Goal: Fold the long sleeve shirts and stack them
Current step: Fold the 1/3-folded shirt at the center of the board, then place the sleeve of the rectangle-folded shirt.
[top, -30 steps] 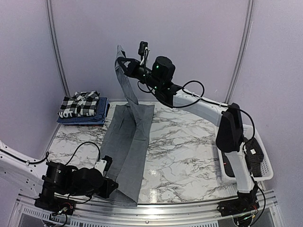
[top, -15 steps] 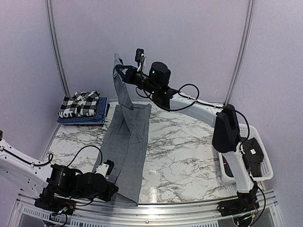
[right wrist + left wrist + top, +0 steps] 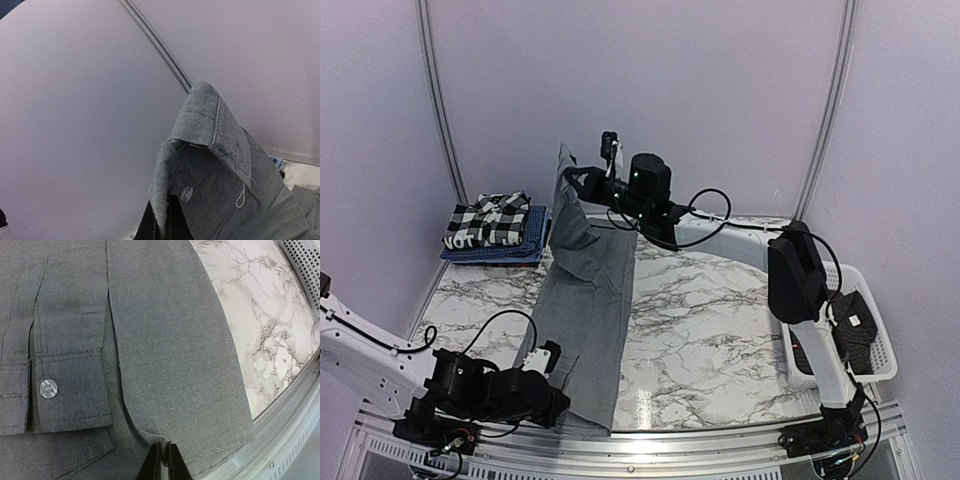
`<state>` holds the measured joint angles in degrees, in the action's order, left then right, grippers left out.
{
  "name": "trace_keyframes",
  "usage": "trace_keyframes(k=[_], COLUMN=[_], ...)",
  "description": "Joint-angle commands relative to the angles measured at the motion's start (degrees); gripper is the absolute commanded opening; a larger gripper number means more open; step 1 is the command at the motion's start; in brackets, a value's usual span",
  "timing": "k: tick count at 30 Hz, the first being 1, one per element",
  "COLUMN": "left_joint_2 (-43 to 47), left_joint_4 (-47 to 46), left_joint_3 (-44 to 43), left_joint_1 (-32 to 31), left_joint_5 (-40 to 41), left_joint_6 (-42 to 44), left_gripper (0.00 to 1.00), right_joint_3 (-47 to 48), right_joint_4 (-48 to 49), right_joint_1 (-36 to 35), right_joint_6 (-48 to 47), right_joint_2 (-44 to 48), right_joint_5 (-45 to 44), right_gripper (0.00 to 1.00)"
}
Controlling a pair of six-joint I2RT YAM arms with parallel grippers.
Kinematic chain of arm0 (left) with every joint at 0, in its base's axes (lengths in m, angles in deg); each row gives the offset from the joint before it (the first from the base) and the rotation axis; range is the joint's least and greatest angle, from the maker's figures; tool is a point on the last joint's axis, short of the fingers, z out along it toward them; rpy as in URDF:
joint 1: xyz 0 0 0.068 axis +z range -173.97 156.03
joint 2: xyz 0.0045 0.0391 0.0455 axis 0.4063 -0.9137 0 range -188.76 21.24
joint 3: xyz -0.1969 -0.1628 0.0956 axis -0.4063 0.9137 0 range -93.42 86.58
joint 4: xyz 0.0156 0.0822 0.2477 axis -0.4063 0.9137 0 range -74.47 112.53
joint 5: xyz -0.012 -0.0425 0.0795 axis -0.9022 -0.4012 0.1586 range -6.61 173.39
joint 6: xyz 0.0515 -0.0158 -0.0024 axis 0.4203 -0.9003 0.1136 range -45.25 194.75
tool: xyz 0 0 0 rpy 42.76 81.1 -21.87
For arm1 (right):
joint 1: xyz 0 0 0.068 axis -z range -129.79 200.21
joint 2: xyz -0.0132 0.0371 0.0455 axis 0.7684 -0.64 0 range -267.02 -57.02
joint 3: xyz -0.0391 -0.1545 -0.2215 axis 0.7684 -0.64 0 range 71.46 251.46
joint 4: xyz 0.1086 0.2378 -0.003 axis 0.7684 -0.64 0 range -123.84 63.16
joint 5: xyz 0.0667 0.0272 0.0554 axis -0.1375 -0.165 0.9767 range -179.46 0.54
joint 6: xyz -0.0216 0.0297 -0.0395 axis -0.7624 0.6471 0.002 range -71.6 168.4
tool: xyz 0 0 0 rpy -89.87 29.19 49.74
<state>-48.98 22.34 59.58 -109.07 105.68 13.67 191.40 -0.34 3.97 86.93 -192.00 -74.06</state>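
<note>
A mid-grey long sleeve shirt (image 3: 585, 320) lies as a long strip from the table's near edge toward the back. Its collar end (image 3: 210, 125) is lifted at the back left, and my right gripper (image 3: 572, 180) (image 3: 165, 202) is shut on the edge beside a button (image 3: 186, 193). At the near edge my left gripper (image 3: 558, 385) (image 3: 164, 445) pinches a small fold of the shirt's hem (image 3: 170, 350), jaws almost together. A buttoned cuff (image 3: 48, 388) lies flat to its left. A folded checked shirt (image 3: 488, 220) sits on a folded blue shirt (image 3: 525, 245) at the back left.
A white slatted basket (image 3: 865, 335) (image 3: 305, 265) with dark cloth in it stands off the table's right side. The marble table (image 3: 720, 310) (image 3: 260, 330) ends in a metal rail (image 3: 290, 430) just beyond the hem. The booth wall rises close behind the raised collar.
My right gripper has carried the collar end lower, so the raised cloth now sags over the strip. The left gripper stays at the hem, shifted slightly.
</note>
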Motion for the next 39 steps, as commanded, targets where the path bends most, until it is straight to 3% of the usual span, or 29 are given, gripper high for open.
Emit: trace_keyframes(k=[1,6,12,19,27,34,39], left_joint_2=[0.66,6.07,13.39,17.53,9.78,4.46,0.48], left_joint_4=[2.57,6.67,8.97,5.01,-3.14,-6.25,-6.28], left_joint_3=[-0.21,-0.9,-2.53,-3.43,-5.82,-6.17,-7.68], left_joint_1=[-0.42,-0.06,4.82,23.03,36.69,42.9,45.26], left_joint_5=[1.79,4.96,4.15,-9.08,-25.87,-31.82,-35.45], left_joint_6=[-0.59,0.0,2.84,7.78,10.63,11.61,13.35], left_gripper=[0.15,0.25,0.37,0.44,0.45,0.45,0.45], right_joint_3=[-3.35,-9.27,-12.16,-23.02,-31.88,-38.48,-42.8], right_joint_4=[-3.29,-8.55,-22.21,-31.03,-33.9,-33.94,-39.16], right_joint_1=[-1.85,-4.15,-8.89,-11.55,-14.13,-14.54,-12.98], right_joint_6=[-1.77,-2.9,-0.19,8.98,15.14,7.32,0.03], right_joint_2=[5.87,10.61,14.41,18.54,19.21,25.21,30.42], right_joint_5=[-7.1,-18.78,-33.11,-38.45,-35.82,-29.01,-23.5], right_gripper=[0.0,0.0,0.0,0.0,0.0,0.44,0.65])
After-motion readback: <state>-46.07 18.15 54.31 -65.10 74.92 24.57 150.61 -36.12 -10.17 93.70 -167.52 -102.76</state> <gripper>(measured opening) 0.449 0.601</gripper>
